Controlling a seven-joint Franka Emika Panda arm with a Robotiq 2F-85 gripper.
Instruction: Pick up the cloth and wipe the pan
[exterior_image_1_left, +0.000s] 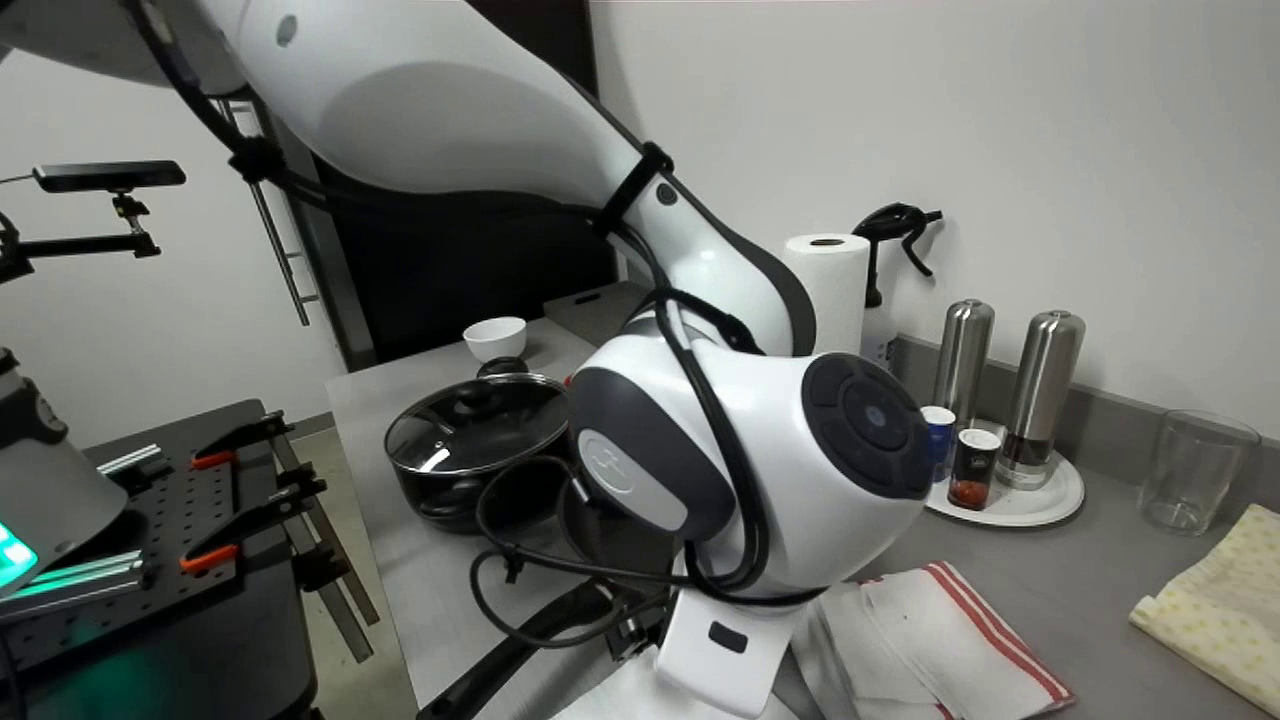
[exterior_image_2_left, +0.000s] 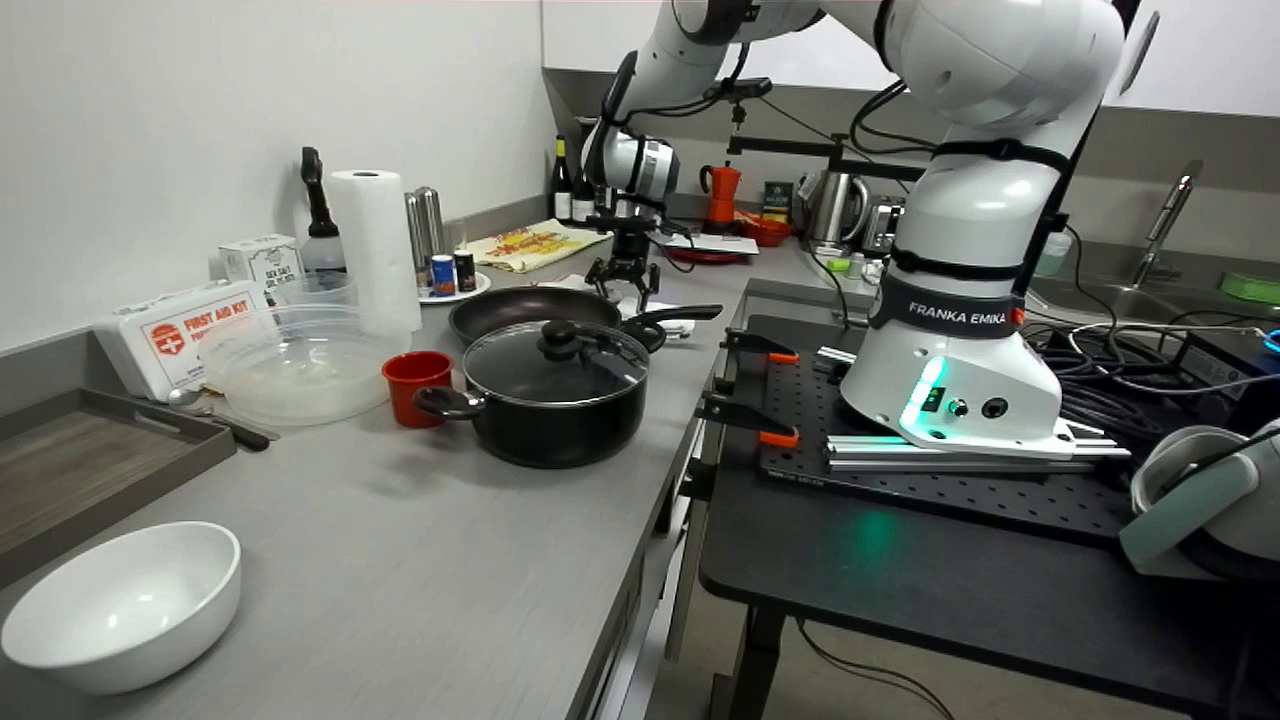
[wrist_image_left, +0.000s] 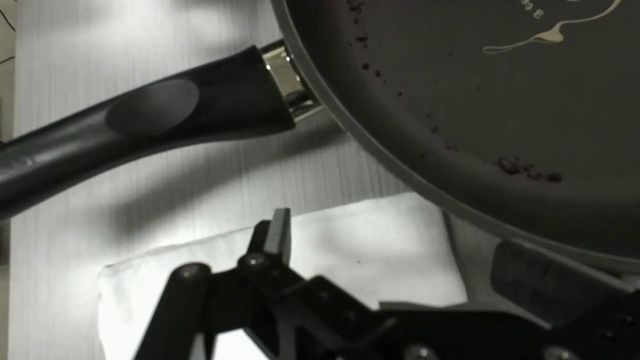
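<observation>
Wrist view: the cloth (wrist_image_left: 345, 252), plain white, lies on the tabletop (wrist_image_left: 55, 260) right below the claw (wrist_image_left: 390, 245), filling much of the gap between its fingers (wrist_image_left: 542, 278) and spreading out past one of them. The claw is spread wide; whether it touches the fabric I can't tell from where I stand. One finger (wrist_image_left: 279, 235) crosses the cloth's edge on the side of the black handle (wrist_image_left: 150, 112), while the other finger reaches past the cloth to just beside the rim of the pan (wrist_image_left: 550, 100). A corner of the cloth comes right up to that rim, and dark red drops (wrist_image_left: 509, 165) spot the inside. In an exterior view the claw hangs pointing down beyond the pan, with the lidded pot (exterior_image_2_left: 560, 420) standing in front and a red cup (exterior_image_2_left: 415, 393) beside the pot. In an exterior view the arm (exterior_image_1_left: 480, 130) hides most of the claw, and a red-striped towel (exterior_image_1_left: 935, 635) lies folded on the tabletop close to its wrist.
</observation>
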